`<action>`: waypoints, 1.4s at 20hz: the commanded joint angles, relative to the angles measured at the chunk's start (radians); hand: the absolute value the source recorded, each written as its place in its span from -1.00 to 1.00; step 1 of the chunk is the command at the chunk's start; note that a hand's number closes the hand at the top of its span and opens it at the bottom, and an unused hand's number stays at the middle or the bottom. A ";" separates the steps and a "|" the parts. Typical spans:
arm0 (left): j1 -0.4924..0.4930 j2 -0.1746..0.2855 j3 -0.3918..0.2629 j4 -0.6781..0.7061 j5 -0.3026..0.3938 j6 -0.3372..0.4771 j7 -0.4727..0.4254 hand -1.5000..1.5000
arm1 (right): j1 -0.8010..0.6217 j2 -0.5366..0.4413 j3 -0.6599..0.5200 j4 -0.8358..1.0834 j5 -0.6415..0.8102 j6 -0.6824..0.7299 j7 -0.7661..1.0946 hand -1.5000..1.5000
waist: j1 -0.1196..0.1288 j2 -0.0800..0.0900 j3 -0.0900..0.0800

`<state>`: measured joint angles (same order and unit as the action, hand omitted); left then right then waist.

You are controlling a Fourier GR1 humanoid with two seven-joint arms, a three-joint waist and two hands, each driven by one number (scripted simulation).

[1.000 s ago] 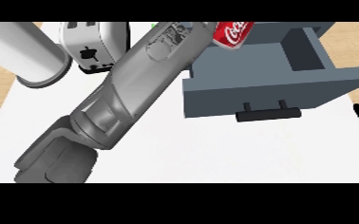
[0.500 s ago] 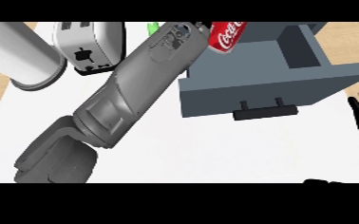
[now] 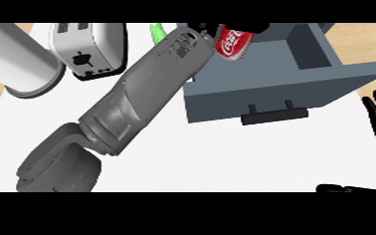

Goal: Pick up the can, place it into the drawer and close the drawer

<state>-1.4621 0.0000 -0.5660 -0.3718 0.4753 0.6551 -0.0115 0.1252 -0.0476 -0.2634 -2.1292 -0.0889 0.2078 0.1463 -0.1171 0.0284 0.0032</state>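
Single head view. Camera sits above the counter [image 3: 242, 159], facing steeply down. Close range: the left forearm [image 3: 140, 99] enters at lower left and crosses the frame diagonally, filling much of it. Frame reaches the toaster [image 3: 88, 50] upper left and the drawer [image 3: 272, 87] upper right. Top edge crops the left hand [image 3: 202, 28] curled round the can [image 3: 234, 43].

One can [image 3: 234, 42], one drawer [image 3: 308, 84], one toaster [image 3: 88, 50]

Toaster [image 3: 86, 50] beside grey cylinder [image 3: 26, 67], green object [image 3: 157, 31] nearby

Drawer [image 3: 272, 89] open-topped, toaster [image 3: 88, 50] beside left forearm [image 3: 140, 94]
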 commanded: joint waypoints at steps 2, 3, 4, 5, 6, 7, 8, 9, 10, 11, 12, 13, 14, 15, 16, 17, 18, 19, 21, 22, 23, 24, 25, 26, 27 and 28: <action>-0.011 0.000 -0.015 0.025 0.025 0.020 -0.015 -1.00 | -0.031 -0.009 -0.011 0.045 0.001 -0.001 -0.019 -1.00 | 0.003 0.003 0.000; 0.032 0.000 -0.036 0.028 0.027 0.044 -0.025 -1.00 | -0.040 -0.023 -0.012 0.041 -0.005 0.004 0.004 -1.00 | -0.010 0.006 0.000; 0.037 0.000 -0.044 0.013 0.039 0.052 -0.015 -1.00 | -0.027 -0.014 0.007 -0.016 -0.007 0.005 0.016 -1.00 | -0.024 0.004 0.000; 0.023 0.000 -0.043 0.020 0.038 0.071 -0.023 -1.00 | -0.010 -0.015 0.001 0.010 -0.004 0.018 -0.015 -1.00 | -0.017 0.003 0.000; 0.030 0.000 -0.044 0.006 0.051 0.054 -0.025 -1.00 | -0.058 -0.032 -0.007 -0.019 -0.014 -0.009 0.061 -1.00 | -0.013 0.003 -0.001; 0.022 0.000 -0.043 0.019 0.053 0.064 -0.026 -1.00 | -0.050 -0.020 -0.009 0.024 -0.003 -0.005 0.007 -1.00 | -0.007 0.004 0.000; 0.031 0.000 -0.031 0.031 0.058 0.066 -0.058 -1.00 | -0.041 -0.017 0.001 0.012 0.005 -0.004 0.016 -1.00 | -0.006 0.005 -0.001; 0.027 0.000 -0.044 0.023 0.063 0.093 -0.038 -1.00 | 0.004 -0.019 0.000 0.005 -0.018 0.032 -0.014 -1.00 | -0.024 0.004 0.000; 0.033 0.000 -0.056 0.026 0.060 0.100 -0.047 -1.00 | -0.043 -0.003 0.018 0.015 0.013 -0.007 0.007 -1.00 | -0.009 0.005 0.000; 0.055 0.000 -0.061 0.020 0.070 0.111 -0.053 -1.00 | -0.044 -0.020 0.005 -0.012 -0.003 -0.006 0.040 -1.00 | -0.023 0.006 -0.001; 0.080 0.000 -0.061 0.011 0.075 0.106 -0.081 -1.00 | 0.003 0.002 0.019 0.001 0.003 0.018 -0.025 -1.00 | -0.014 0.003 0.000; 0.036 0.000 -0.070 0.015 0.083 0.125 -0.030 -1.00 | -0.023 -0.001 0.017 0.011 0.017 0.001 -0.015 -1.00 | -0.024 0.005 0.000; 0.063 0.000 -0.072 -0.016 0.097 0.140 -0.051 -1.00 | -0.064 -0.011 0.019 -0.046 0.004 -0.026 0.067 -1.00 | -0.020 0.002 -0.002; 0.072 0.000 -0.069 -0.002 0.097 0.137 -0.075 -1.00 | -0.013 -0.007 0.042 -0.049 0.050 0.007 -0.017 -1.00 | -0.024 0.004 -0.001; 0.027 0.000 -0.061 0.012 0.107 0.135 -0.042 -1.00 | -0.041 -0.017 0.038 -0.039 0.058 0.000 -0.018 -1.00 | -0.020 0.005 -0.001; 0.054 0.000 -0.034 0.016 0.120 0.110 -0.084 -1.00 | -0.004 -0.040 0.007 -0.043 0.076 0.013 -0.050 -1.00 | -0.006 0.002 -0.001; 0.056 0.000 -0.045 -0.009 0.126 0.143 -0.090 -1.00 | -0.026 -0.038 0.029 -0.045 0.136 -0.004 -0.071 -1.00 | -0.011 0.004 -0.001; 0.063 0.000 -0.050 -0.013 0.134 0.127 -0.079 -1.00 | -0.031 -0.077 0.008 -0.044 0.146 0.011 -0.073 -1.00 | -0.005 0.002 -0.001; 0.034 0.000 -0.032 0.005 0.151 0.114 -0.066 -1.00 | -0.005 -0.095 0.017 -0.106 0.179 0.021 -0.076 -1.00 | -0.006 -0.002 -0.002; 0.118 0.000 -0.054 -0.051 0.167 0.147 -0.113 -1.00 | -0.022 -0.097 0.026 -0.087 0.206 0.016 -0.096 -1.00 | -0.006 0.000 -0.002; 0.066 0.000 -0.048 -0.022 0.165 0.124 -0.087 -1.00 | -0.043 -0.098 0.034 -0.088 0.235 0.001 -0.092 -1.00 | 0.011 -0.002 -0.002; 0.051 0.000 -0.037 -0.014 0.172 0.114 -0.095 -1.00 | -0.044 -0.097 0.061 -0.082 0.265 0.004 -0.102 -1.00 | 0.017 -0.001 -0.002; 0.042 0.000 -0.032 -0.019 0.187 0.144 -0.083 -1.00 | -0.043 -0.105 0.076 -0.108 0.292 0.006 -0.090 -1.00 | 0.009 -0.001 -0.002; 0.048 0.000 -0.020 -0.028 0.200 0.128 -0.097 -1.00 | -0.022 -0.119 0.079 -0.145 0.306 0.018 -0.079 -1.00 | 0.008 -0.003 -0.003; 0.064 0.000 -0.037 -0.052 0.210 0.152 -0.101 -1.00 | -0.040 -0.130 0.082 -0.143 0.314 0.021 -0.082 -1.00 | 0.008 -0.004 -0.002; 0.037 0.000 -0.041 -0.081 0.221 0.169 -0.085 -1.00 | -0.075 -0.128 0.102 -0.084 0.359 0.006 -0.104 -1.00 | 0.024 -0.005 -0.002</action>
<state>-1.4089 0.0000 -0.6046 -0.4091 0.6603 0.7960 -0.1002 0.0829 -0.1535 -0.1966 -2.2301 0.1831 0.2183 0.0615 -0.1084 0.0260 0.0012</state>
